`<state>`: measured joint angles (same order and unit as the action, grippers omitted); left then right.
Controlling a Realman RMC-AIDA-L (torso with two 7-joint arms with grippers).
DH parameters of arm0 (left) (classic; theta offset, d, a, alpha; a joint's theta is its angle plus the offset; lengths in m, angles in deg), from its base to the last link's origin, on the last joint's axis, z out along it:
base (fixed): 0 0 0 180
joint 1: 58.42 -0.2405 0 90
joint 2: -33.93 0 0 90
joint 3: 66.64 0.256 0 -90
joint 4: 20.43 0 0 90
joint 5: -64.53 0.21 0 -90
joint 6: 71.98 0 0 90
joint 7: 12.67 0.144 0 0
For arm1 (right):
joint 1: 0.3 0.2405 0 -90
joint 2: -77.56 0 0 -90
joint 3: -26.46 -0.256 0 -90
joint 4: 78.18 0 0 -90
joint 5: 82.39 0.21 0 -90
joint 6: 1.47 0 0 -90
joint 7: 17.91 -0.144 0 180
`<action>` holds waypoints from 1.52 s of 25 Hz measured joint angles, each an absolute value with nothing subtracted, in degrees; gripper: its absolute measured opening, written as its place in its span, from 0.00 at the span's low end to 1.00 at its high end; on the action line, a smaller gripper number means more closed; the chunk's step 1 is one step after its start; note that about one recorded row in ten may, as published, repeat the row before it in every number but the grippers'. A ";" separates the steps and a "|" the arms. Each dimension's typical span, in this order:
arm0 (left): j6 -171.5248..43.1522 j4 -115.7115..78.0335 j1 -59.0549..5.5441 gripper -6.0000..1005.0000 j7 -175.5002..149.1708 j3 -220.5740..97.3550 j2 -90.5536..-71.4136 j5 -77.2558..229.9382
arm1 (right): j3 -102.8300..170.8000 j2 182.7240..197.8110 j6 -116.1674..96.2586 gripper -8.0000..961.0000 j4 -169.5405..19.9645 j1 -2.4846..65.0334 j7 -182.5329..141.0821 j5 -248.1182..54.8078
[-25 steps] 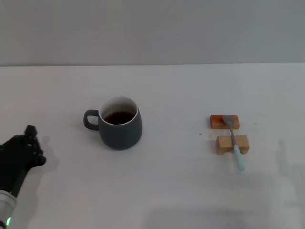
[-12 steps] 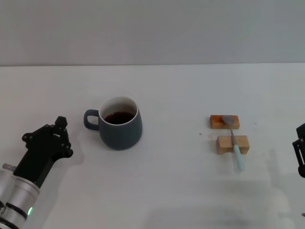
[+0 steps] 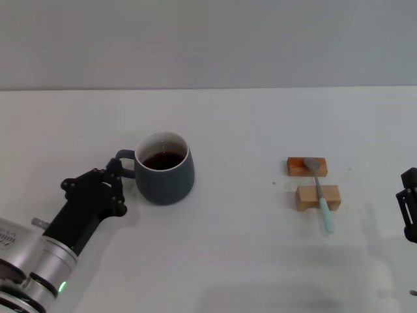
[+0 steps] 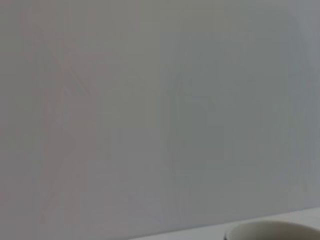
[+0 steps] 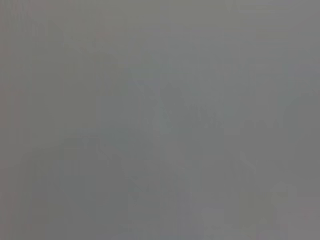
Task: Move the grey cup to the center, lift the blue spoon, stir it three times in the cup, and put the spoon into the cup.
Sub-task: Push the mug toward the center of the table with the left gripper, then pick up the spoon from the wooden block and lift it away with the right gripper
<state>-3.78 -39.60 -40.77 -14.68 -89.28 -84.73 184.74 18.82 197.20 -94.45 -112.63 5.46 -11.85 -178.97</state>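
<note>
The grey cup point(image 3: 165, 171), holding dark liquid, stands left of the table's middle with its handle pointing left. My left gripper point(image 3: 91, 177) is shut just left of that handle, one fingertip point(image 3: 113, 165) right beside it. In the left wrist view only the cup's pale rim point(image 4: 272, 231) shows. The blue spoon point(image 3: 324, 212) lies at the right across two wooden blocks, its metal bowl on the farther one. My right gripper point(image 3: 408, 203) sits low at the right edge, right of the spoon and apart from it.
Two small wooden blocks point(image 3: 306, 167) point(image 3: 318, 197) hold up the spoon. The white table point(image 3: 241, 254) runs back to a grey wall. The right wrist view is plain grey.
My left gripper has moved in from the left edge toward the cup, reaching its handle. The right gripper has come into view at the right edge. Cup and spoon have not moved.
</note>
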 joint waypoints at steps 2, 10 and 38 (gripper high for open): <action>-4.16 -39.66 -40.55 0.00 -14.69 -88.95 -84.73 184.76 | 18.82 197.16 -94.61 0.73 -112.68 5.41 -11.85 -179.00; -8.61 -39.68 -38.19 0.00 -14.69 -88.15 -84.81 184.77 | 18.88 197.00 -94.89 0.72 -113.11 5.16 -11.85 -179.33; -7.35 -39.47 -43.89 0.00 -14.08 -91.52 -84.37 185.03 | 20.45 197.18 -88.88 0.73 -112.45 4.91 -11.84 -179.03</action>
